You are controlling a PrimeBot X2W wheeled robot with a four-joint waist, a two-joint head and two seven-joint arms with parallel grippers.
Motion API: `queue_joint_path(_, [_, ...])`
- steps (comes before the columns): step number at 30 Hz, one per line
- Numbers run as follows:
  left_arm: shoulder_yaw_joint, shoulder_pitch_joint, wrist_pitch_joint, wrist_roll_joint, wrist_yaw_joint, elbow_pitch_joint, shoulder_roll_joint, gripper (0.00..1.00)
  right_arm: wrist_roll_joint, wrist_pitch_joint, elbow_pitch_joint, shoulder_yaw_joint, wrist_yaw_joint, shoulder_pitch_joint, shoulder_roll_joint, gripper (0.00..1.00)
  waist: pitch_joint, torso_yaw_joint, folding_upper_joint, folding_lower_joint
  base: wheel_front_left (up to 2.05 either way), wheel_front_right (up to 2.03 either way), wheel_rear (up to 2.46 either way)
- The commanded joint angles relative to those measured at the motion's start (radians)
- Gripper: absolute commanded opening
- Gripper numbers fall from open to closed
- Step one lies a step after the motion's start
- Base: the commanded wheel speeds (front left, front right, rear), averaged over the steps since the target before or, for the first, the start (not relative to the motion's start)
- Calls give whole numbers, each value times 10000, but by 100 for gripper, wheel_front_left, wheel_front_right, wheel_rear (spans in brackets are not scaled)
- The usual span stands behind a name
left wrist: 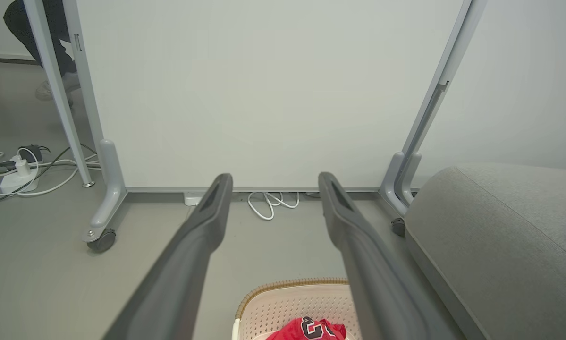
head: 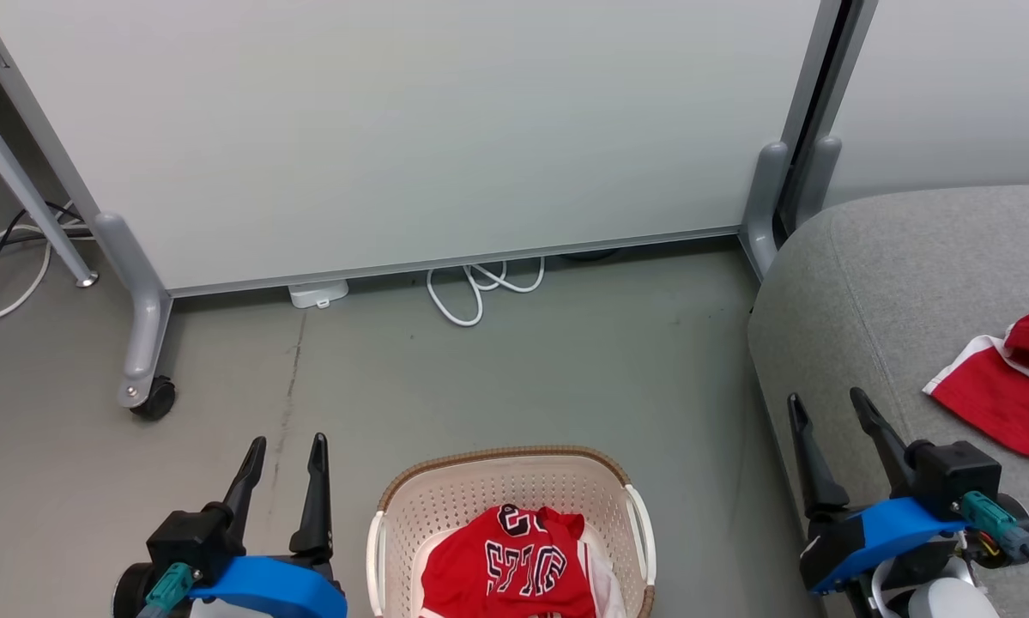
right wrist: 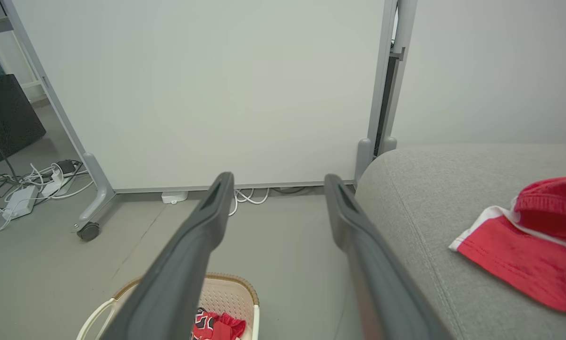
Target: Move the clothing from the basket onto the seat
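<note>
Clothing: one numbered jersey [head: 505, 566] in the basket [head: 411, 506], one red garment [head: 1007, 390] on the seat [head: 874, 283]; both grippers released.

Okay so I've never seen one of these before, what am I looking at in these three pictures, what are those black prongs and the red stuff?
It is a two-armed robot. The top picture looks down from its head: left gripper and right gripper, each with two dark fingers, open and holding nothing. The other two pictures come from cameras on each wrist, looking along those fingers. On the floor sits a laundry basket holding a red jersey. Another red garment lies on the grey sofa.
</note>
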Motion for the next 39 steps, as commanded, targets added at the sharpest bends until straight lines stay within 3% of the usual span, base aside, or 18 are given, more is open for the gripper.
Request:
queue_joint_path(1, [54, -62, -51, 58, -26, 22, 10, 100, 40, 12, -68, 4, 1, 124, 32, 100, 3, 2, -1, 0, 0, 0, 0])
queue_joint_path(13, [154, -146, -51, 121, -26, 59, -5, 100, 134, 93, -174, 17, 1, 123, 39, 100, 85, -31, -1, 0, 0, 0, 0])
queue_joint_path(21, [52, -392, -51, 207, -26, 108, -27, 100, 288, 116, -416, 265, 1, -312, 37, 100, 771, -239, -1, 0, 0, 0, 0])
queue_joint_path(30, [-413, -1443, -51, 58, -26, 275, 0, 100, 273, 58, -1071, 562, 1, -1281, 31, 100, 2995, -854, -1, 0, 0, 0, 0])
queue_joint_path(39, [-1567, -3292, -51, -277, -26, 1414, 229, 100, 288, -112, -1564, 871, 1, -2370, 33, 100, 5305, -1510, -1, 0, 0, 0, 0])
